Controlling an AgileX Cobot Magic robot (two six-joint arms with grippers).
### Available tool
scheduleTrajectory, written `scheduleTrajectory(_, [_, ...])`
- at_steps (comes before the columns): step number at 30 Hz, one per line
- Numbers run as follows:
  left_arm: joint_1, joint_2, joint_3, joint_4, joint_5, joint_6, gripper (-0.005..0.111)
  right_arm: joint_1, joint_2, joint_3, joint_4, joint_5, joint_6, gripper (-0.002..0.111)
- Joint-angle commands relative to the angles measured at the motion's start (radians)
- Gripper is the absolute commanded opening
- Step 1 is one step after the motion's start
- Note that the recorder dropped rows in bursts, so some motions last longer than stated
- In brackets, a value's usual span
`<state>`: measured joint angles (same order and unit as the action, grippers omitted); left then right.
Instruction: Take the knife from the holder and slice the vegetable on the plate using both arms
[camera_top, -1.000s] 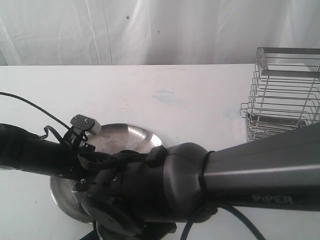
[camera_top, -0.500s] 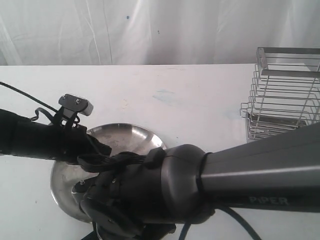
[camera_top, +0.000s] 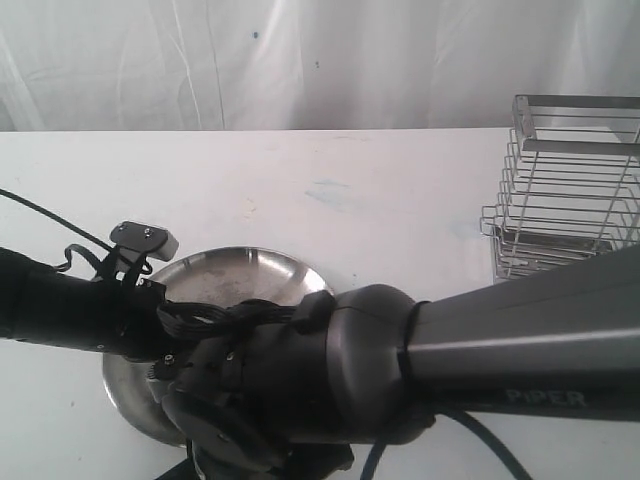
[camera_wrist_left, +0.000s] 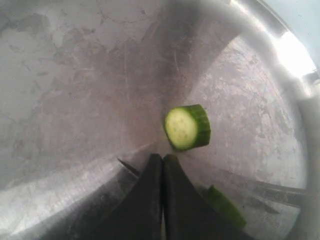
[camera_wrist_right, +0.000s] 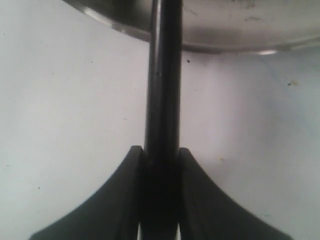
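In the left wrist view a cut round piece of the vegetable (camera_wrist_left: 187, 127), green-skinned with a pale face, lies on the scuffed steel plate (camera_wrist_left: 75, 75). A second green piece (camera_wrist_left: 226, 207) lies partly hidden beside my left gripper (camera_wrist_left: 162, 159), which is shut with nothing between its fingers, just short of the round piece. My right gripper (camera_wrist_right: 162, 155) is shut on the knife's black handle (camera_wrist_right: 163, 90), which reaches over the plate's rim (camera_wrist_right: 225, 46); the blade is out of sight. In the exterior view both arms cover most of the plate (camera_top: 255, 272) and hide both grippers.
The silver wire holder (camera_top: 570, 190) stands at the table's right edge with no knife showing in it. The right arm with white "PiPER" lettering (camera_top: 545, 398) fills the foreground. White table (camera_top: 330, 190) stretches behind the plate, with a white curtain beyond.
The left arm has drawn back to the left, rising and then sinking a little, so more of the plate's rim shows. The right arm has barely moved.
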<state>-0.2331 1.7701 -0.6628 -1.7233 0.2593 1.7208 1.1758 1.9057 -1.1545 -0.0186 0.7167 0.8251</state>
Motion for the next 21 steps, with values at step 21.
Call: scheduleTrajectory(21, [-0.008, -0.076, -0.007, -0.021, 0.08, -0.07, 0.0, -0.001, 0.003, 0.004, 0.05, 0.164, -0.091, 0.0])
